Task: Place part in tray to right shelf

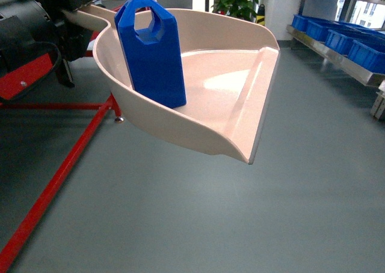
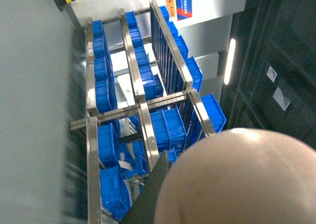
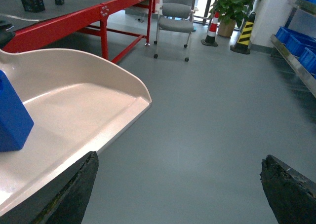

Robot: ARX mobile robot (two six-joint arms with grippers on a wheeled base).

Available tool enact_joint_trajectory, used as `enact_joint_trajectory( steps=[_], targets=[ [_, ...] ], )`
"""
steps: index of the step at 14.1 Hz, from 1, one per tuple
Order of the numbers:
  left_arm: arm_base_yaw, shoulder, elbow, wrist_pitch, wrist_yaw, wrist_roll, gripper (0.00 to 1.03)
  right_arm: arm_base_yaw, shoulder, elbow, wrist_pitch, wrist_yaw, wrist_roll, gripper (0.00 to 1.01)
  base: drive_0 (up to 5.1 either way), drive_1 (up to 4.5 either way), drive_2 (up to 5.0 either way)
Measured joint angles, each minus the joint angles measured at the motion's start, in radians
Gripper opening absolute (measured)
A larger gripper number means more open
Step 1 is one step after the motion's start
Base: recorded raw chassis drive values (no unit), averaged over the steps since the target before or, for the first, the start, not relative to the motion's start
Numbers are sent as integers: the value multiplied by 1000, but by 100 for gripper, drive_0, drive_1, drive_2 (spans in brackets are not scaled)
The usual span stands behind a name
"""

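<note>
shelf (image 1: 337,41): steel rack with blue crates (image 1: 352,44), far off to the right of the scoop
scoop (image 1: 240,98): glossy beige, held in the air over the floor (image 1: 180,225) by its handle on the left-arm side; open lip toward the shelf
block (image 1: 150,50): bright blue, upright against the scoop's back wall, hexagonal hole on top
right claw (image 3: 180,189): jaws apart, empty, beside the scoop
left claw: nearly closed, gripping the scoop's handle

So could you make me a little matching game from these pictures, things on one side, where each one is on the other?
Things:
1. part
2. tray
3. blue crates
4. office chair

Places:
A. on the steel right shelf
B. standing on the floor beside the red table
C. leaning against the tray's back wall
D. held up above the grey floor

Pairs: 1-C, 2-D, 3-A, 4-B
</note>
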Motion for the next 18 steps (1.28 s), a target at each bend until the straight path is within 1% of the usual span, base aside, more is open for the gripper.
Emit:
enact_joint_trajectory(
  steps=[18],
  targets=[
    [-1, 0, 0, -5, 2, 0, 12, 0, 1, 0, -5, -2, 0, 98, -1, 415, -417]
  ],
)
